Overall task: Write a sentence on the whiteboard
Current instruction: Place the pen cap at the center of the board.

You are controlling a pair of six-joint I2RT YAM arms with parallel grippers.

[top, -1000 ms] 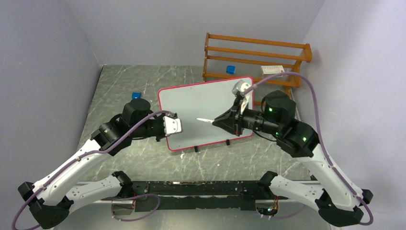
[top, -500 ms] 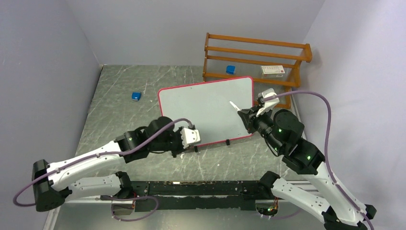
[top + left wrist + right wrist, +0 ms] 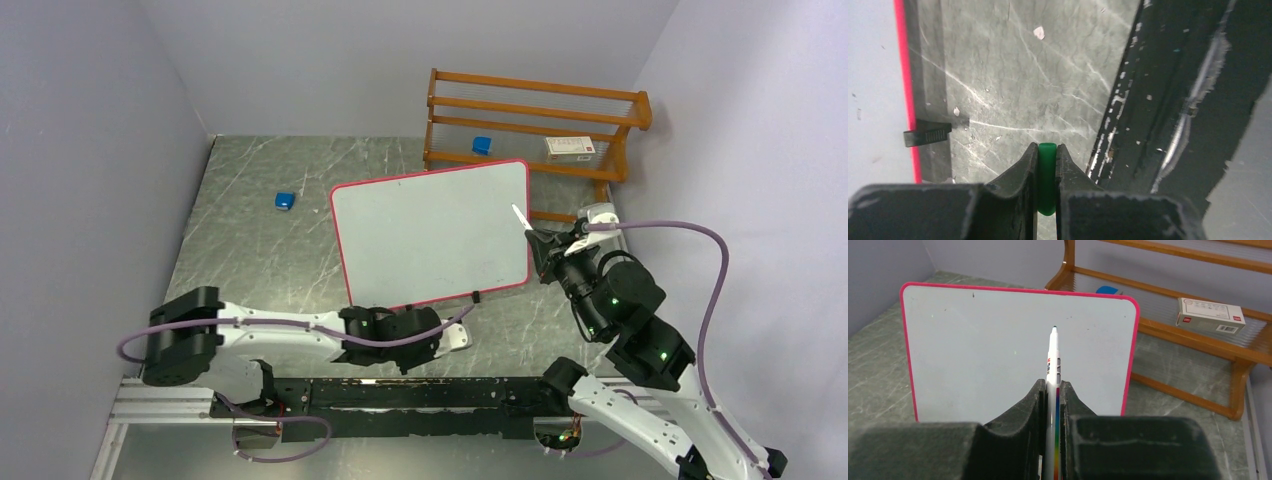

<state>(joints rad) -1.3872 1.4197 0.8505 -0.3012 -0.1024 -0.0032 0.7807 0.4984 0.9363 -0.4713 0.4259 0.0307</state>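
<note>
Just backed both arms off the big white pink-rimmed whiteboard (image 3: 430, 235), blank, the left toward the grey marbled table's (image 3: 260, 260) near edge, the right one to the right, left gripper (image 3: 1047, 147) at the near edge pinching a small green cap (image 3: 1047, 180), right gripper (image 3: 1052, 384) clamped on a white marker (image 3: 1053, 350), so writing probably still ahead.

I see my left gripper (image 3: 1047, 152) pinching a green cap (image 3: 1047, 180) over the worktop (image 3: 1023, 75), with the whiteboard (image 3: 873, 75) and its foot (image 3: 925, 135) at left.
</note>
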